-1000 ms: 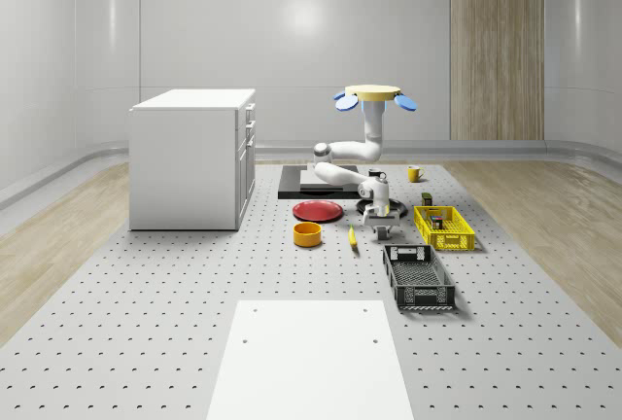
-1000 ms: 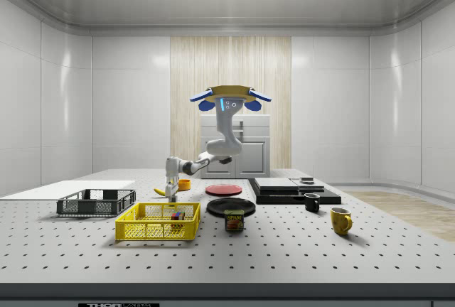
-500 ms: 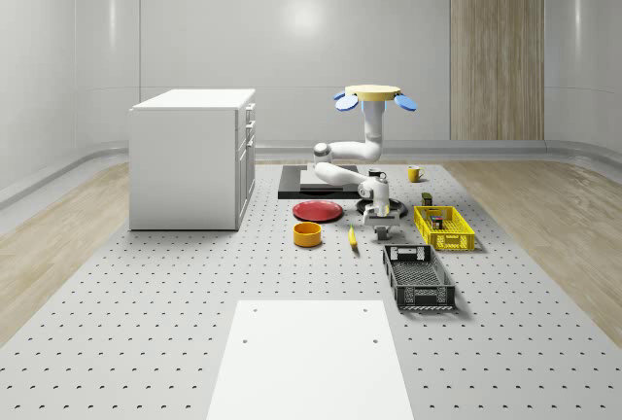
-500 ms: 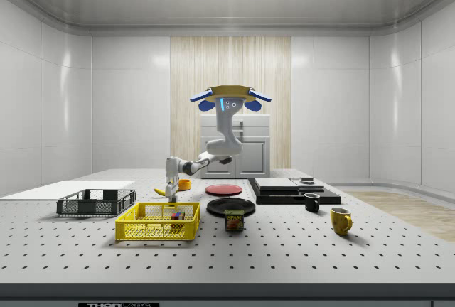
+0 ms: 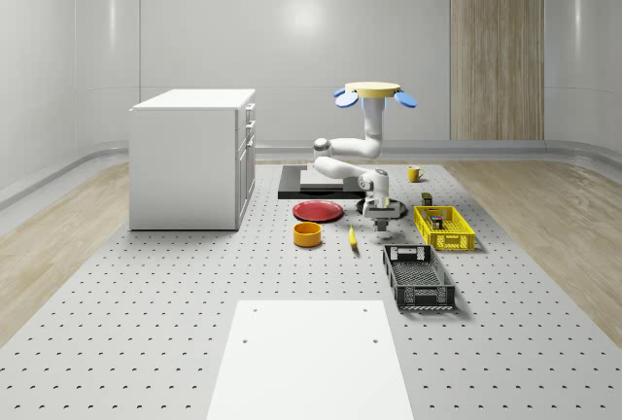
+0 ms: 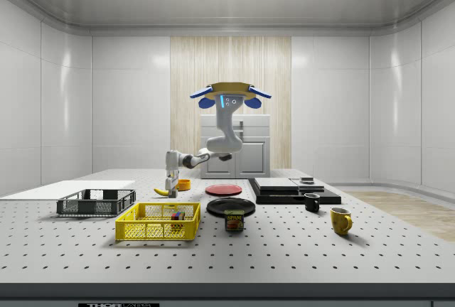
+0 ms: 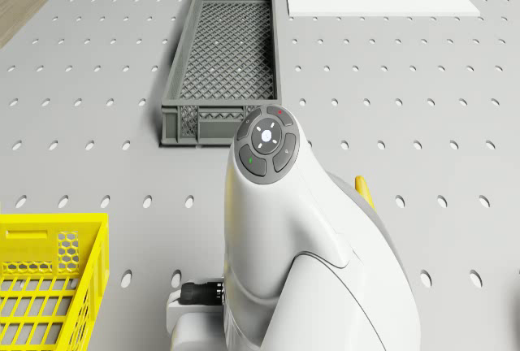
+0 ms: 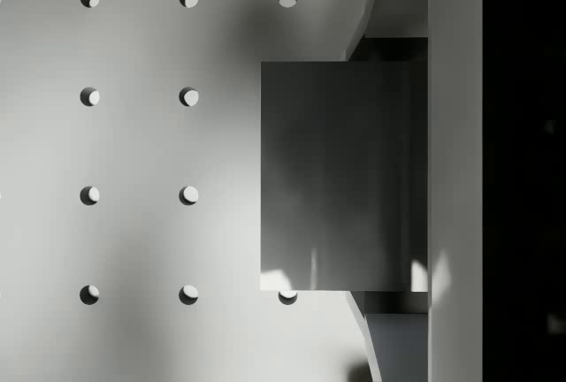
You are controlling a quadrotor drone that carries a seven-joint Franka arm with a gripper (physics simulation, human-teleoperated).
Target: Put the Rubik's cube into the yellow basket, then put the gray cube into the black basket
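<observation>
Now gray cube [image 8: 340, 174] between end effector [image 8: 389, 174] fingers.

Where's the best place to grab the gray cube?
By two opposite flat sides, coming straight down from above: its faces are flat and parallel, so fingers sit flush. The gripper holds the gray cube that way, below the drone hovering over the table.

white cabinet [image 5: 192, 157], pale walls, wood panel [image 5: 496, 46], perforated tabletop [image 5: 146, 313].
</observation>
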